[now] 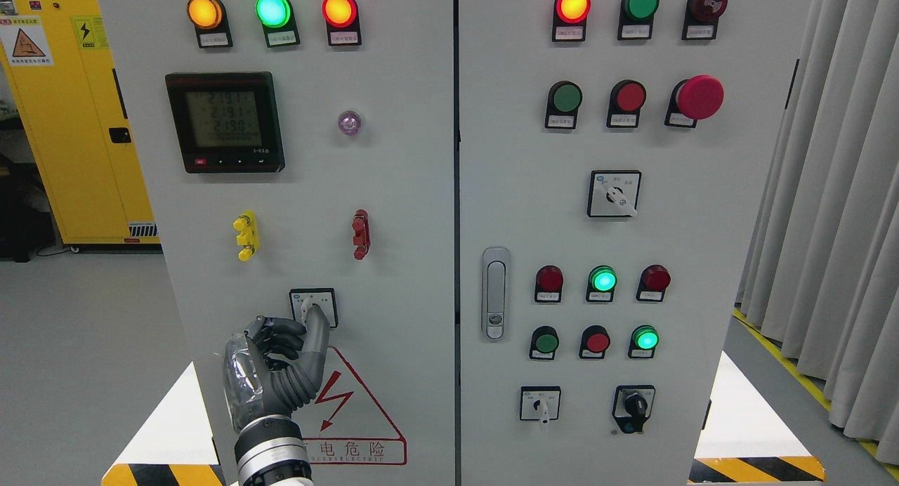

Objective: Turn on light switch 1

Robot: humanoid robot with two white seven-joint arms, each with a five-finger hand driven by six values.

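A small rotary switch (313, 305), with a white knob on a black-framed square plate, sits low on the cabinet's left door (393, 191). My left hand (303, 324) comes up from the bottom edge and is at this switch. Its thumb (319, 331) lies against the right side of the knob and its curled fingers (277, 330) close in from the left, so the knob is pinched between them. The hand hides the lower part of the plate. My right arm is out of view.
Above the switch are yellow (246, 235) and red (361, 234) terminals, a digital meter (225, 121) and three lit lamps. The right door carries a handle (496, 293), push buttons, lamps and three more rotary switches (614, 193). A yellow cabinet (77, 121) stands at the left, curtains (836, 191) at the right.
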